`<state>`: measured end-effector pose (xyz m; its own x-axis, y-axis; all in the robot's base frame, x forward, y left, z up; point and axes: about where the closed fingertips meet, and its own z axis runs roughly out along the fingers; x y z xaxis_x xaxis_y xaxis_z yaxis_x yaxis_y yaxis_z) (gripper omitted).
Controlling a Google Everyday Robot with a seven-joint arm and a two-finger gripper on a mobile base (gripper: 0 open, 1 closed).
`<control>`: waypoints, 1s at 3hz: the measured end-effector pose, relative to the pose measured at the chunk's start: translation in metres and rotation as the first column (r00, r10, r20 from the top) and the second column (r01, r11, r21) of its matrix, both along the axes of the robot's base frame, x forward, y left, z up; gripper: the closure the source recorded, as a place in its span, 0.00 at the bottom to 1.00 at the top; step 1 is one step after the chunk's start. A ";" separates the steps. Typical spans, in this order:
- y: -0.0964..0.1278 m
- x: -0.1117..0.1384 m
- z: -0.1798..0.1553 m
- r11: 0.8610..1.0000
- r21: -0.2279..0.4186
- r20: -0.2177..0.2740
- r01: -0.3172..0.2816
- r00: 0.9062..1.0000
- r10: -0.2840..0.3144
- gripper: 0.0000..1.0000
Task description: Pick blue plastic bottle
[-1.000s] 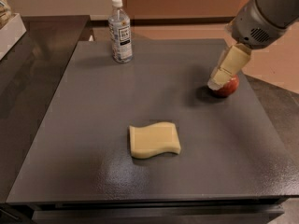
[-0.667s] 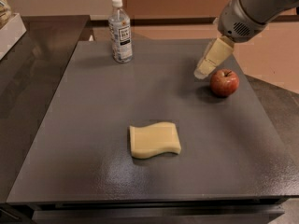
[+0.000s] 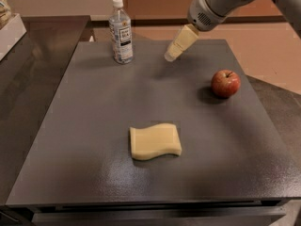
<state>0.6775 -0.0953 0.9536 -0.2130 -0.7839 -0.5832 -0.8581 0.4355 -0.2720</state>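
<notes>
The blue plastic bottle (image 3: pixel 121 32) stands upright at the far left of the dark table (image 3: pixel 94 140). It has a white cap and a white, black and pale-blue label. My gripper (image 3: pixel 170 56) hangs above the far middle of the table, to the right of the bottle and apart from it. It holds nothing that I can see. The grey arm reaches in from the upper right.
A red apple (image 3: pixel 225 83) sits at the right side of the table. A yellow wavy sponge (image 3: pixel 155 141) lies near the middle front. A white box edge (image 3: pixel 9 32) shows at the far left. A tan floor lies beyond the table.
My gripper has moved left and away from the apple, toward the bottle. The apple is now fully uncovered. The bottle, the apple and the sponge have not moved.
</notes>
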 end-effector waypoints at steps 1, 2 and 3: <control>0.035 0.026 -0.001 0.998 0.065 0.002 -0.025 1.000 0.025 0.00; 0.072 0.048 0.002 0.989 0.135 0.015 -0.060 0.998 0.059 0.00; 0.104 0.066 0.003 0.978 0.194 0.045 -0.074 0.997 0.067 0.00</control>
